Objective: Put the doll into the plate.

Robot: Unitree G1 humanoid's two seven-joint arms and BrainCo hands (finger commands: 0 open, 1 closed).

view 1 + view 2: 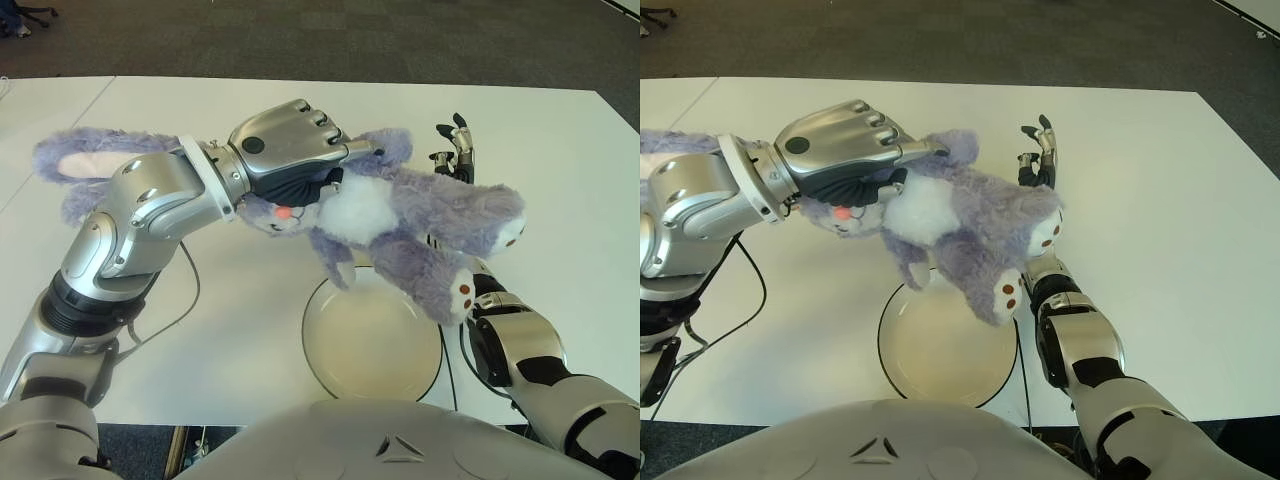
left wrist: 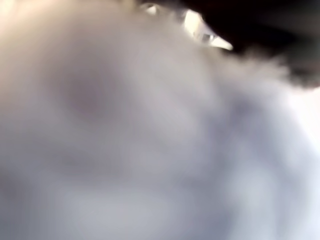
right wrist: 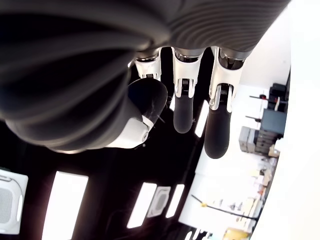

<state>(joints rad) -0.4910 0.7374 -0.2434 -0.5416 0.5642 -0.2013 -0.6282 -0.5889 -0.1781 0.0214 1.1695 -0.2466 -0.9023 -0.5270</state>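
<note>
My left hand [image 1: 300,160] is shut on a purple plush bunny doll [image 1: 420,215] and holds it in the air over the table. The doll has a white belly, long ears [image 1: 75,160] and brown-spotted feet [image 1: 464,290] that hang above the far edge of the cream plate [image 1: 372,350]. The plate has a dark rim and lies on the white table [image 1: 230,300] near its front edge. Purple fur [image 2: 150,140] fills the left wrist view. My right hand [image 1: 455,145] shows to the right, behind the doll, fingers [image 3: 215,125] straight and holding nothing.
A black cable [image 1: 185,290] runs from my left arm down over the table. Dark carpet [image 1: 350,40] lies beyond the table's far edge.
</note>
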